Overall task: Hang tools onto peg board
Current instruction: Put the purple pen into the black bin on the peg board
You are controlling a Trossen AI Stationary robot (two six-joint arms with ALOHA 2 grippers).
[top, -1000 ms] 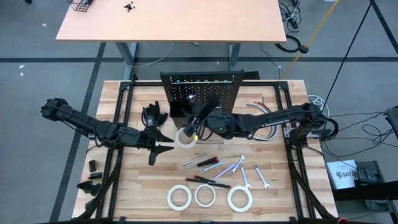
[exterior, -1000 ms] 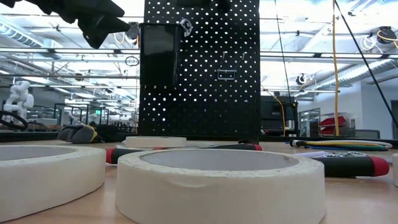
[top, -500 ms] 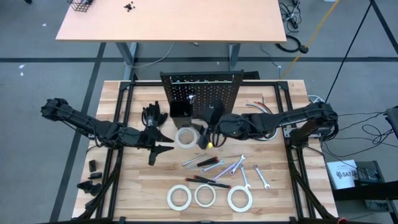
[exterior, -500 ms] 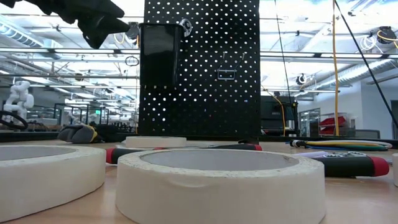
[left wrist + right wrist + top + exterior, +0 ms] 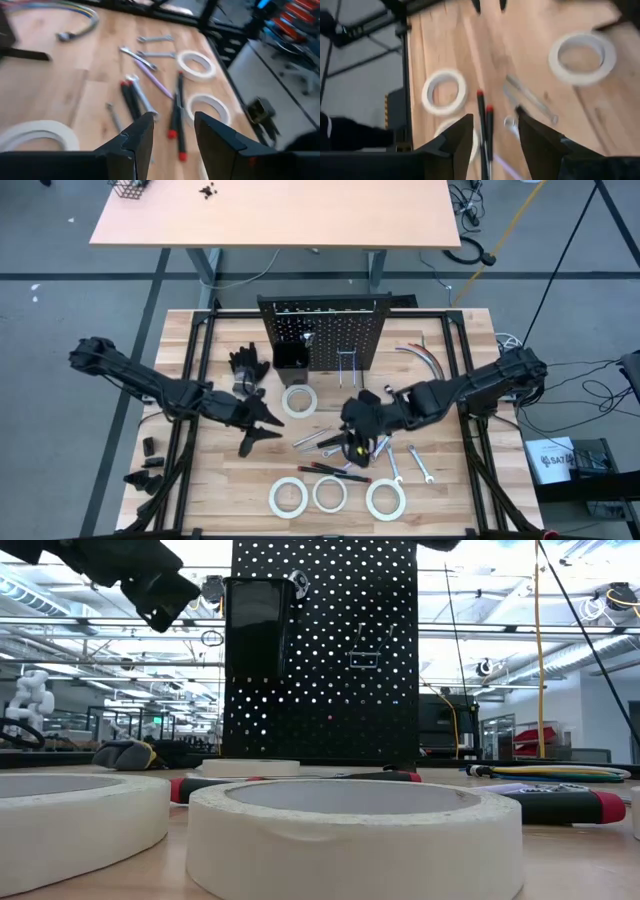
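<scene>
The black peg board stands upright at the table's far side, with a small black bin and metal hooks on its face. One white tape roll lies flat in front of it, and three more lie in a row near the near edge. Silver wrenches and red-and-black screwdrivers lie scattered at the middle. My right gripper hovers open above the screwdrivers. My left gripper is open, left of the tools, and holds nothing.
Black gloves lie left of the bin and curved grey hoses right of the peg board. Black frame rails run along both table sides. Bare wood lies between the left gripper and the near tape rolls.
My right gripper has drawn back from the tape roll in front of the peg board and swung toward the near edge and right, ending over the wrenches and screwdrivers. The tape roll stayed where it was. My left gripper shifted slightly toward the near edge.
</scene>
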